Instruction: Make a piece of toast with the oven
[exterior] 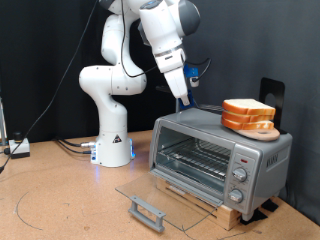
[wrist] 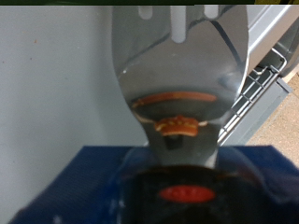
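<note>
Above the oven [exterior: 220,153], at its top rear edge, I find the gripper [exterior: 186,97] closed on a spatula [wrist: 182,75]. The oven door [exterior: 160,195] lies fully open and flat; I see only a wire rack [exterior: 195,156] inside, no bread. The toast [exterior: 249,114] sits in a pile on the oven roof

Just below the claw [exterior: 186,98], the oven [exterior: 215,152] looks like brushed silver metal with a glossy glass door [exterior: 165,197]; beside it, matt bread slices [exterior: 249,115]. A shiny metal spatula [wrist: 182,70] mirrors them.
</note>
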Controlling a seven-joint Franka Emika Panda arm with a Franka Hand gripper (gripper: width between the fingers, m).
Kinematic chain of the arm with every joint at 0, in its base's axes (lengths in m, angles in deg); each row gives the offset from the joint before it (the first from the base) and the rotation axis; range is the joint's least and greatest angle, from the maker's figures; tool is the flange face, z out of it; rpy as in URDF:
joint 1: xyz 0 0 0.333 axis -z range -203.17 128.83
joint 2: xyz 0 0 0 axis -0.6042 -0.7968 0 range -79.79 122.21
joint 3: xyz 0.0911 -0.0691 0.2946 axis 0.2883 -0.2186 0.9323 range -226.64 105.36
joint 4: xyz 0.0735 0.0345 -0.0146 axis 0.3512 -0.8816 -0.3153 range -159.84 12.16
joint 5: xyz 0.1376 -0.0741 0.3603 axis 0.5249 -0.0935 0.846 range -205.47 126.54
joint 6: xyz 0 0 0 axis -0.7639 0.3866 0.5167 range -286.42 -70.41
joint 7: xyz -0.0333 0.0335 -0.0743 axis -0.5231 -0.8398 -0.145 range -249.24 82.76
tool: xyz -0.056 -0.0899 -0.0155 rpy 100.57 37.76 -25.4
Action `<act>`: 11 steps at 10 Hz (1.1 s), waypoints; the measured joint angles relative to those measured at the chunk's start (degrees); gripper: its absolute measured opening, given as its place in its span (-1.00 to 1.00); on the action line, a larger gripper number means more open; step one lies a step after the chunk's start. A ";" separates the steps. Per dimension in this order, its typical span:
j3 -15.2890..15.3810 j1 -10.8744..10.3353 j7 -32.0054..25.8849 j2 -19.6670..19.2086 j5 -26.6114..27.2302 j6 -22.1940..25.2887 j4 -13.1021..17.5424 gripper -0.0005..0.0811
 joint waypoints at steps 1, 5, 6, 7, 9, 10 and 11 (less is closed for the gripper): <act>0.72 -0.01 0.19 -0.01 0.20 0.00 0.00 -0.02; 4.23 -0.05 0.72 -0.01 3.40 -1.75 -0.11 -0.02; 5.08 -0.05 1.15 -0.01 4.11 -2.23 -0.10 -0.02; 5.86 -0.04 1.81 -0.01 4.68 -2.56 -0.07 -0.02; 7.26 -0.03 2.82 -0.01 5.61 -3.49 0.03 -0.02; 7.83 -0.03 3.22 -0.01 5.94 -3.88 0.07 -0.02; 8.33 -0.03 3.38 -0.01 6.38 -4.18 0.13 -0.02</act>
